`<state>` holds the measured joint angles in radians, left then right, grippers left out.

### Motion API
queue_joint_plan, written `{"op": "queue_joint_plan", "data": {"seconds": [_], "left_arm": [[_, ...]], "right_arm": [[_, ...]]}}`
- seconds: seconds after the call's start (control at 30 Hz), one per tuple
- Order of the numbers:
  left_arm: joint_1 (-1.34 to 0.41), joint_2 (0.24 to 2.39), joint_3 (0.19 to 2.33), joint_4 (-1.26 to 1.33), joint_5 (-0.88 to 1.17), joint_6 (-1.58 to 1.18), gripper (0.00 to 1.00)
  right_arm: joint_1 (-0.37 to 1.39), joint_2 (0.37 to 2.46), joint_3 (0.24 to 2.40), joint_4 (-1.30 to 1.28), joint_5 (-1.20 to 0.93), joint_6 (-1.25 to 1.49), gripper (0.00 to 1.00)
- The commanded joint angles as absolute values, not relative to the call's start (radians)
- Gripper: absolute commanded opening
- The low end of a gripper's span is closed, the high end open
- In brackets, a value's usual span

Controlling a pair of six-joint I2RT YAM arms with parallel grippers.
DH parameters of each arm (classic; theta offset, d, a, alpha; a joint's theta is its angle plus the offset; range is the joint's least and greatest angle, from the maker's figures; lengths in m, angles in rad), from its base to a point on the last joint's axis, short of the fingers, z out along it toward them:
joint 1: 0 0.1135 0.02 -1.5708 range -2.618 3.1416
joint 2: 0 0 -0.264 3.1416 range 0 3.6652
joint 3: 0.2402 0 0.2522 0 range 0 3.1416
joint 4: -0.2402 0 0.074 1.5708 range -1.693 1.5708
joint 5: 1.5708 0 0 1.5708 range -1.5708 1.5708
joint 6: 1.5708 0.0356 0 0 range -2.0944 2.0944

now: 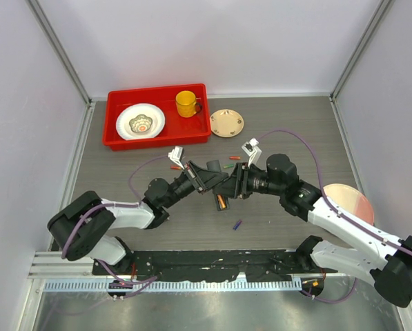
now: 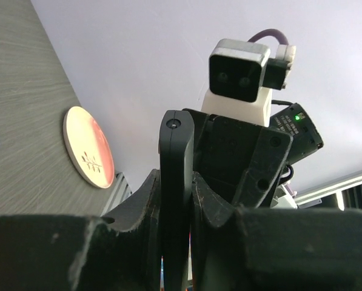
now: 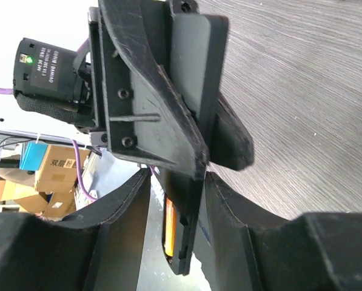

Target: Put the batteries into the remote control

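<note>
Black remote control point(image 2: 176, 182) is clamped edge-on in the left gripper point(image 1: 207, 177) at mid-table. Its long axis runs out from those fingers towards the near edge, and an orange battery point(image 3: 168, 229) sits in the bay at that far end. Right gripper point(image 3: 174, 182) straddles this battery end with jaws apart and a gap on one side, gripping nothing, so it is the nearer arm; a loose blue battery point(image 1: 237, 225) lies on the table just nearer the bases.

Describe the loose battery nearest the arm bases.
On the grey table, look between its near edge and the spot where left gripper and right gripper meet. The purple battery lies there alone; other loose cells are red or green, beyond the grippers.
</note>
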<state>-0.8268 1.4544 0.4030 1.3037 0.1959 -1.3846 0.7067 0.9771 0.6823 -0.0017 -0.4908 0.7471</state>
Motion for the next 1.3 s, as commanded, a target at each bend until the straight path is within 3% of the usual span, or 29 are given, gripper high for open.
{"op": "queue_joint_plan", "data": {"seconds": [0.0,0.23,0.43,0.53,0.63,0.8,1.27], "left_arm": [[-0.813,1.381,0.399,1.398,0.146,-1.330,0.00],[-0.810,1.240,0.443,0.963,0.039,-1.197,0.00],[-0.811,1.216,0.494,0.754,-0.031,-1.154,0.00],[-0.810,1.226,0.532,0.643,-0.051,-1.155,0.00],[-0.811,1.236,0.549,0.598,-0.077,-1.163,0.00],[-0.811,1.241,0.557,0.598,-0.097,-1.172,0.00],[-0.811,1.216,0.534,0.647,-0.103,-1.209,0.00]], "right_arm": [[0.707,0.934,0.730,-0.061,-0.457,0.678,0.47],[0.710,0.905,0.850,-0.358,-0.231,0.505,0.52],[0.742,0.943,0.942,-0.451,-0.140,0.445,0.58],[0.840,0.972,0.986,-0.480,-0.017,0.423,0.60],[0.985,1.052,1.051,-0.535,0.152,0.399,0.60],[1.097,1.115,1.080,-0.523,0.239,0.411,0.61],[1.158,1.209,1.075,-0.472,0.310,0.428,0.60]]}}
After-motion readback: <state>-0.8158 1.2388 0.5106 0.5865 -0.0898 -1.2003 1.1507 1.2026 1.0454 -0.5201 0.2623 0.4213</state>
